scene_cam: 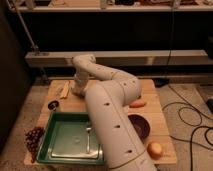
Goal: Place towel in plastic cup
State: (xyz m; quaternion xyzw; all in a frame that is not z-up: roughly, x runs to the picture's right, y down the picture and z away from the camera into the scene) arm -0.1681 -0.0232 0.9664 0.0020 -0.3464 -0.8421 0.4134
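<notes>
Gripper (76,92) shut, we are reaching our bent arm (111,112) down to the wooden table (156,116) beside a pale yellow strip (64,90), unable to tell what it is clasping.

This looks like a robotics lab or test bay rather than a home. A white robot arm (112,125) reaches over a low wooden table (159,119), its gripper (76,91) down at the table's far left. Black cables (192,120) loop over the bare floor at right. Metal rails (125,56) cross the dark background. The props look staged: a green tray (47,135), grapes (34,137) and a carrot (137,104).
</notes>
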